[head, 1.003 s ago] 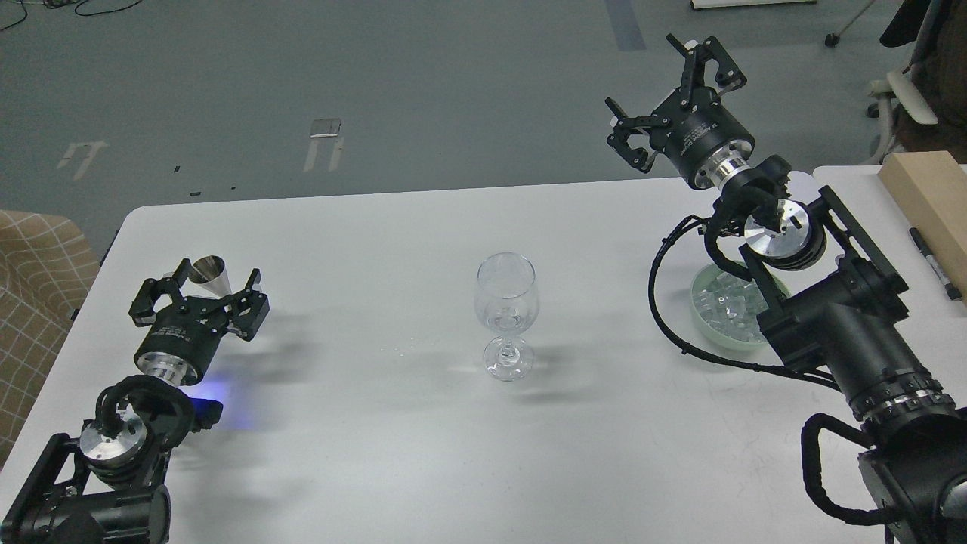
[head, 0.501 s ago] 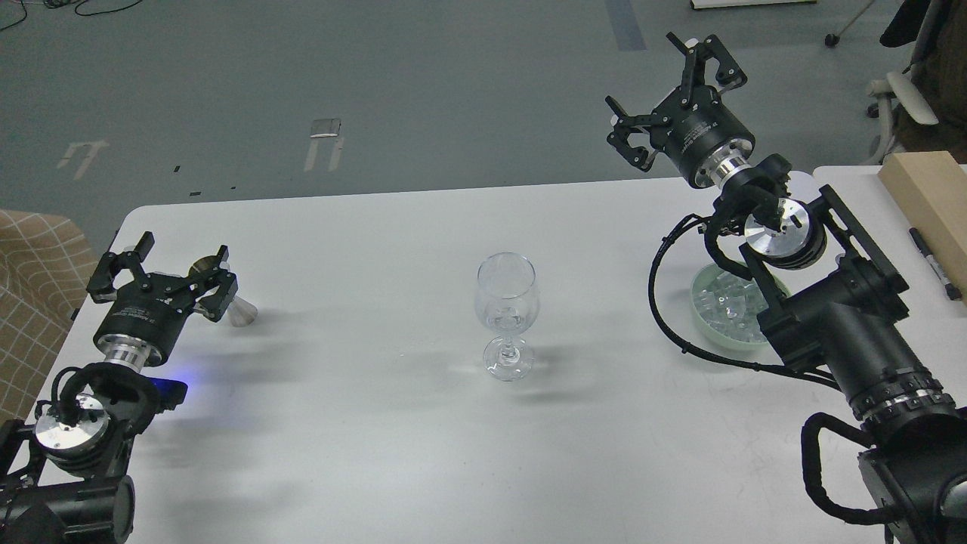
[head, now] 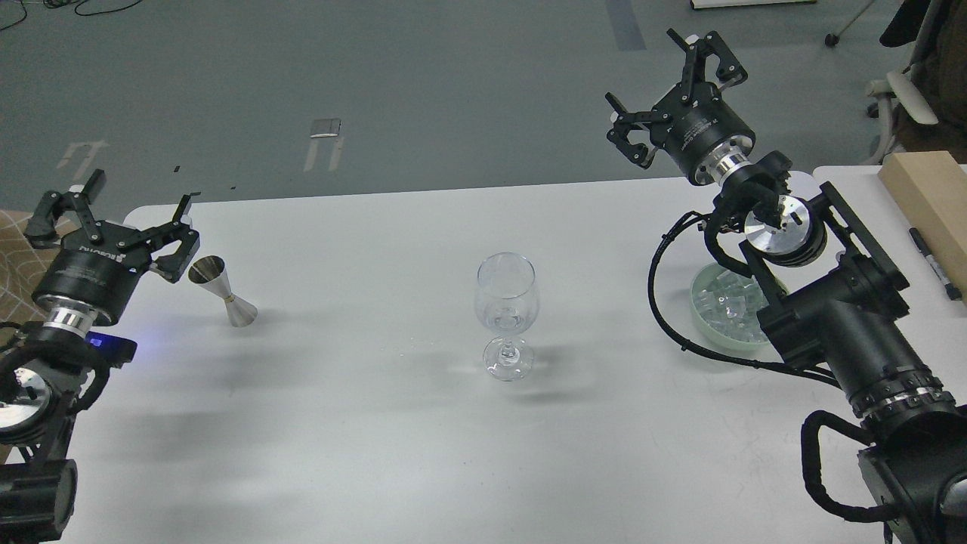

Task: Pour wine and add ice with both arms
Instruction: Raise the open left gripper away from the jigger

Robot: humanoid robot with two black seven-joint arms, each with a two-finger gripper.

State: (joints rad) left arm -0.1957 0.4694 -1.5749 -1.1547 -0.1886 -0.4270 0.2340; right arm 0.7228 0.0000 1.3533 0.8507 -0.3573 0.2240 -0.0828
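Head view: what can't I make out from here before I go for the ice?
- Ice in the pale green bowl: the right arm covers the bowl's right half, so the count is unclear.
- Wine glass: clear glass, liquid level hard to tell.
- Pen: label too small.
- Wooden block: cut off by the right edge.
- Left arm: lower part cut off at the frame's corner.

White lettering runs across the black body of the left pincer [head: 113,219], at nine o'clock in the head view; it looks like a brand name but is too blurred to spell out. The right pincer [head: 665,91], at one o'clock, carries a small white mark on its body, likewise too small to read.
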